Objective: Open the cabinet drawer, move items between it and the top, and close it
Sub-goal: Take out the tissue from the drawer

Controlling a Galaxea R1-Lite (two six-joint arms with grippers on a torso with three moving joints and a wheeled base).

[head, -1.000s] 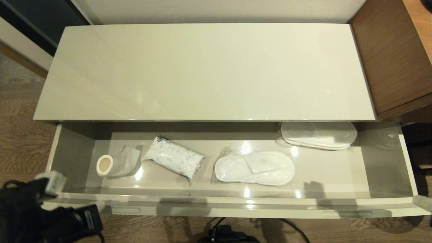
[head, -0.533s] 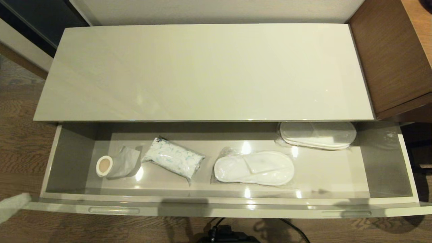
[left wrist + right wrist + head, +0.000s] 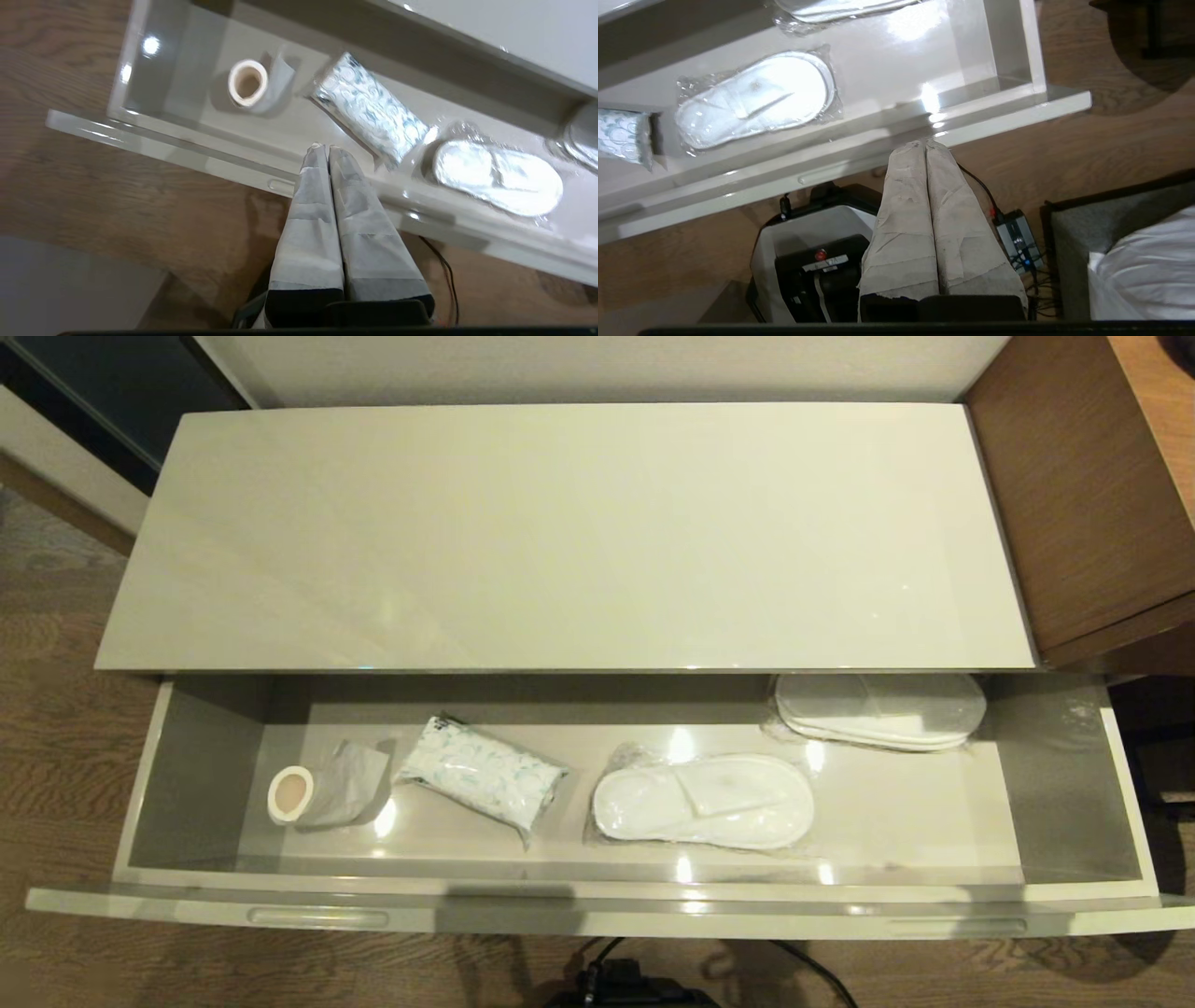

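Observation:
The cabinet drawer (image 3: 597, 905) stands pulled fully out below the bare glossy cream top (image 3: 569, 532). Inside it, left of centre, lies the tissue pack (image 3: 481, 773), white with a pale blue swirl pattern, also in the left wrist view (image 3: 371, 109) and at the edge of the right wrist view (image 3: 621, 135). Neither arm shows in the head view. My left gripper (image 3: 325, 148) is shut and empty, hovering in front of the drawer near its left slot handle (image 3: 281, 185). My right gripper (image 3: 924, 142) is shut and empty, in front of the drawer near its right end.
The drawer also holds a paper roll (image 3: 291, 793) at the left, wrapped white slippers (image 3: 702, 800) in the middle and a second wrapped pair (image 3: 879, 709) at the back right. Brown wood-grain furniture (image 3: 1092, 495) adjoins the cabinet's right end. The robot base (image 3: 808, 261) stands on the floor below.
The left arm, at the drawer's front left corner a second ago, has withdrawn out of the head view. The right fingertip at the right edge has gone too. The drawer stays open.

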